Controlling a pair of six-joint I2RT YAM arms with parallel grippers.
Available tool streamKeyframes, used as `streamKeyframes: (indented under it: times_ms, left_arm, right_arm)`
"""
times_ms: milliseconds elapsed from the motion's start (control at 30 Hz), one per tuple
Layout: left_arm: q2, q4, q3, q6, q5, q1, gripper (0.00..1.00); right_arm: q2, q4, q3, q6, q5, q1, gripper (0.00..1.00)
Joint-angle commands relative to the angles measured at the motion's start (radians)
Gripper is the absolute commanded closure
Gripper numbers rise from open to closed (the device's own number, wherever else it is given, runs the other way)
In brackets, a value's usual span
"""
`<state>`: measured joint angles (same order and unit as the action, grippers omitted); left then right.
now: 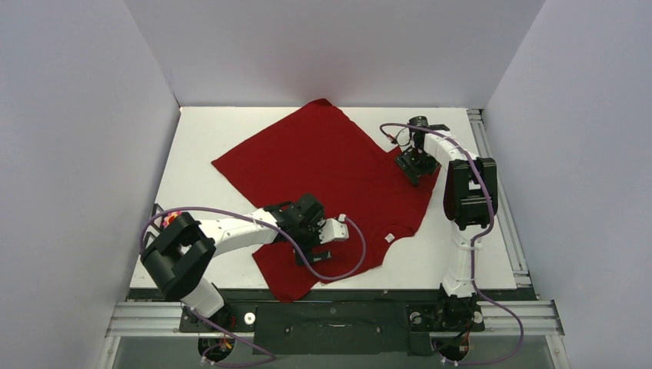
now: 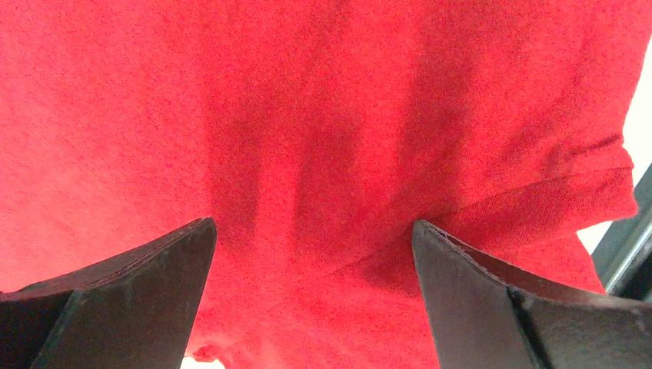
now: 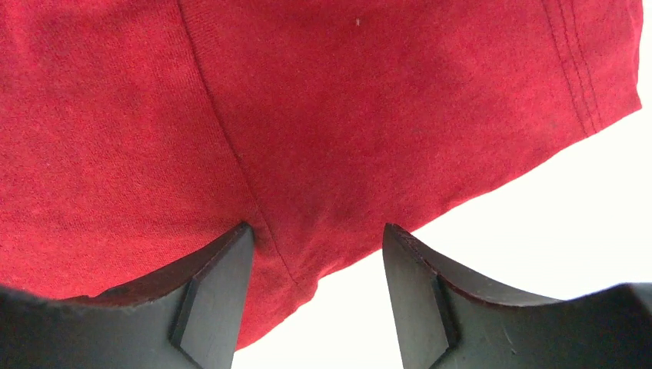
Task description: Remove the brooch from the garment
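Observation:
The garment (image 1: 323, 161), a dark-red T-shirt, lies spread on the white table (image 1: 192, 154), with its small white neck tag (image 1: 390, 237) near the front. The brooch is not in view in any frame. My left gripper (image 1: 309, 243) hangs low over the shirt's near part. Its jaws (image 2: 313, 224) stand wide open above flat cloth (image 2: 323, 115), holding nothing. My right gripper (image 1: 415, 165) is at the shirt's right edge. Its fingers (image 3: 317, 227) straddle a seamed corner of cloth (image 3: 346, 100), half open and not clamped.
White walls enclose the table on three sides. A metal rail (image 1: 483, 131) runs along the right edge. Bare white table (image 3: 538, 231) shows just right of the shirt's hem. Purple cables (image 1: 338, 273) loop over the shirt by the left arm.

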<state>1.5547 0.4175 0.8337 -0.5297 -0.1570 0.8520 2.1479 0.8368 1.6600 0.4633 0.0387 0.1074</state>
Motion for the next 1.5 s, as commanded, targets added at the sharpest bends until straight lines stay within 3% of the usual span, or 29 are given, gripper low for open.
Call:
streamKeyframes:
  times_ms: [0,133,367,600,900,1133,1300,1467]
  left_arm:
    - [0.086,-0.023,0.056,-0.02,0.076,0.06,0.04]
    - [0.103,0.04,0.044,-0.054,0.011,0.081,0.04]
    - [-0.013,0.1,0.043,-0.035,-0.129,0.082,0.04]
    - [-0.057,0.193,0.196,0.059,-0.35,0.01,0.04]
    - [-0.082,0.215,0.366,0.192,-0.629,-0.394,0.04]
    - [-0.03,0.148,0.487,0.386,-0.57,-0.689,0.04]
    - [0.006,0.056,0.51,0.516,-0.551,-0.89,0.04]
    - [0.053,0.003,0.476,0.585,-0.393,-1.028,0.04]
  right_arm:
    - [0.057,0.027,0.051,0.041,0.111,-0.034,0.43]
    - [0.075,0.044,0.079,0.046,0.106,-0.049,0.43]
    - [0.04,0.019,0.068,0.052,0.069,-0.058,0.42]
    - [-0.116,0.009,0.06,0.024,-0.101,-0.071,0.31]
    - [-0.349,0.018,0.056,-0.073,-0.374,-0.088,0.21]
    - [-0.551,-0.102,-0.082,-0.225,-0.558,-0.129,0.2]
    - [-0.668,-0.293,-0.259,-0.337,-0.58,-0.185,0.2]
    - [-0.677,-0.391,-0.405,-0.388,-0.579,-0.239,0.2]
